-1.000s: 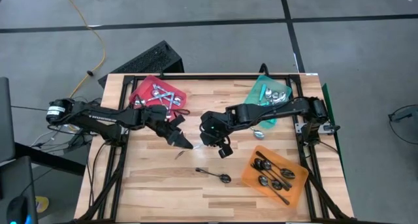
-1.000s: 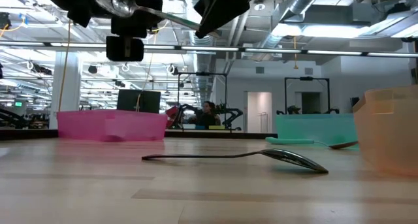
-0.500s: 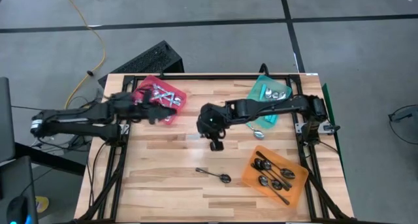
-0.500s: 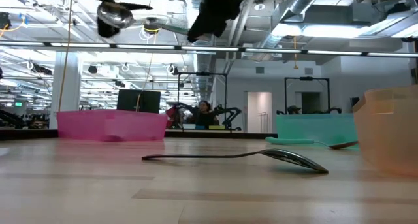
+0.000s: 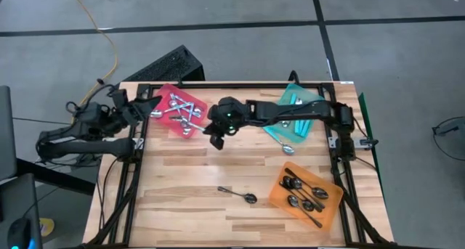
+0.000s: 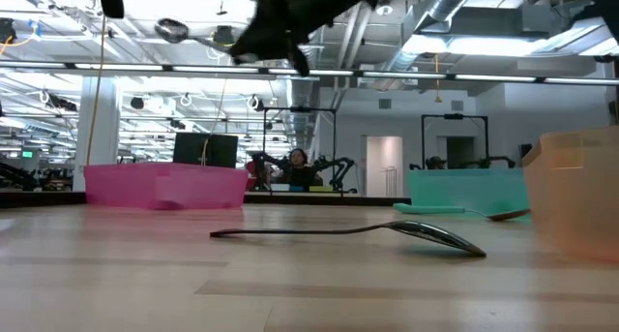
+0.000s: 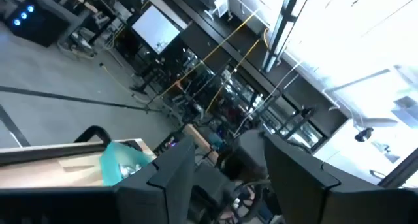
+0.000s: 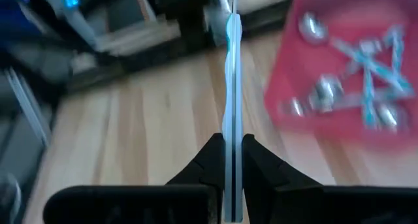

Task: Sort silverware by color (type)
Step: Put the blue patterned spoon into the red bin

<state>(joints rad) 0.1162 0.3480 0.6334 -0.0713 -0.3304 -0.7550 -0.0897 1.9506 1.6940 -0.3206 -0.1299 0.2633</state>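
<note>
My right gripper [image 5: 213, 135] hangs above the table beside the red tray [image 5: 156, 112] and is shut on a spoon [image 6: 172, 29] with a silver bowl and a pale blue handle. The red tray holds several silver-bowled, teal-handled spoons [image 8: 366, 87]. A black spoon [image 5: 237, 194] lies flat on the table near the front. My left gripper [image 5: 145, 105] is drawn back at the table's left edge, raised and pointing about level. Its fingers stand open with nothing between them [image 7: 228, 142]. My right gripper pinches the spoon's handle [image 8: 232, 136] between its two fingers, which press its flat faces. The fingers come from the table's right and slant down, lying along the handle. The spoon sticks out ahead of them, lifted clear, its bowl end [image 6: 172, 29] toward the table's left.
A teal tray [image 5: 285, 102] with silver spoons stands at the far right, and one spoon [image 5: 287, 149] lies on the table by its near corner. An orange tray [image 5: 279, 194] with black spoons sits at the near right. Bare wood lies between the trays.
My left gripper has drawn back from the table's middle toward the left edge, rising and tipping up from pointing down to about level. My right gripper has carried the spoon from the middle toward the far left, up to the red tray, rolling its wrist.
</note>
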